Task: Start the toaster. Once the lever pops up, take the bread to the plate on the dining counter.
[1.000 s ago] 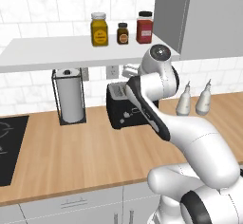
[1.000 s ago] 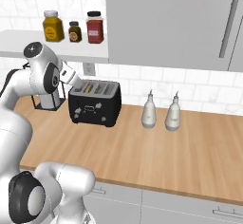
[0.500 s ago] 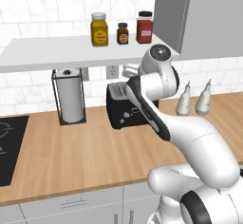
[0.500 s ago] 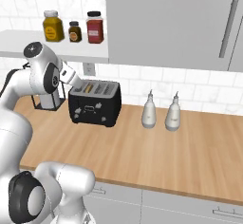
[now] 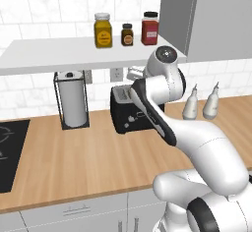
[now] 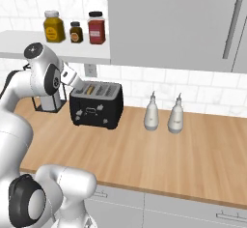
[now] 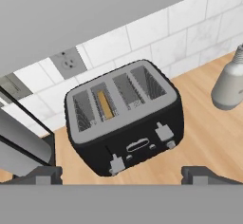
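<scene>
The black four-slot toaster (image 5: 129, 114) (image 6: 96, 107) (image 7: 128, 123) stands on the wall-side wood counter against the tiled wall. A tan slice of bread (image 7: 106, 106) (image 6: 89, 90) sits low in its second slot from the left. Its two front levers (image 7: 115, 163) are at different heights on the front face, the left one lower. My gripper (image 7: 124, 174) (image 6: 80, 83) hovers above and in front of the toaster, open, with its fingers spread wide and nothing between them. The plate and the dining counter are out of view.
A paper towel holder (image 5: 73, 101) stands left of the toaster, and two white bottles (image 6: 152, 113) (image 6: 175, 116) stand to its right. A shelf (image 5: 59, 54) carrying three jars hangs just above. A black cooktop (image 5: 7, 152) lies at far left. Grey upper cabinets (image 6: 169, 24) hang overhead.
</scene>
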